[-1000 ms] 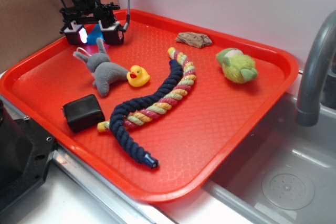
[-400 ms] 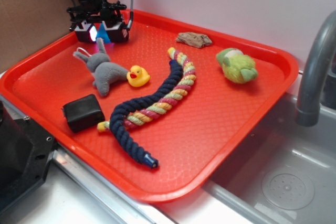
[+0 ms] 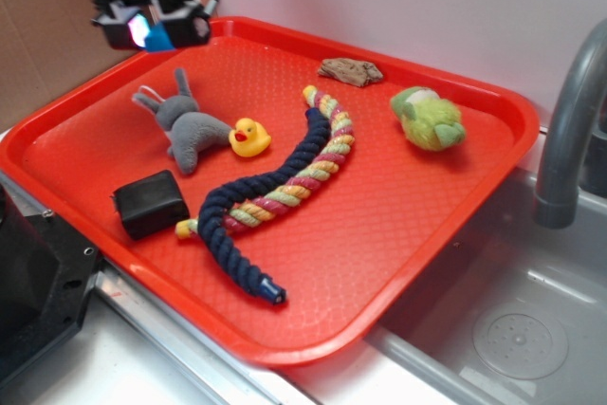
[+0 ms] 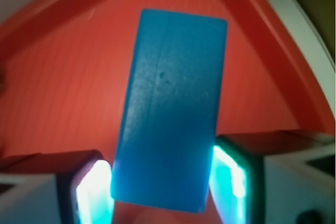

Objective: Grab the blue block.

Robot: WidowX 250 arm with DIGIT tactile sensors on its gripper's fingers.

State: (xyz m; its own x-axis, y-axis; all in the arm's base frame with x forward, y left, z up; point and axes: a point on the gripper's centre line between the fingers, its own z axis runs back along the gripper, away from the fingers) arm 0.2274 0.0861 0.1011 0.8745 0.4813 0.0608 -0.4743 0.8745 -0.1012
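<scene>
The blue block [image 4: 170,108] is a smooth bright-blue rectangle that fills the middle of the wrist view, with a glowing finger pad [image 4: 94,192] against each long side. My gripper [image 4: 163,184] is shut on it. In the exterior view the gripper [image 3: 150,27] hangs above the far left corner of the red tray [image 3: 455,225]. A corner of the blue block [image 3: 158,39] shows between the fingers, lifted off the tray floor.
On the tray lie a grey plush bunny [image 3: 185,125], a yellow duck [image 3: 248,137], a black box [image 3: 150,203], a navy and multicoloured rope [image 3: 285,187], a green plush [image 3: 429,119] and a brown scrap [image 3: 351,70]. A tap [image 3: 569,130] and sink [image 3: 517,329] stand at the right.
The gripper closed on the blue block near the tray's far left corner, then rose and shifted left, carrying the block up off the tray.
</scene>
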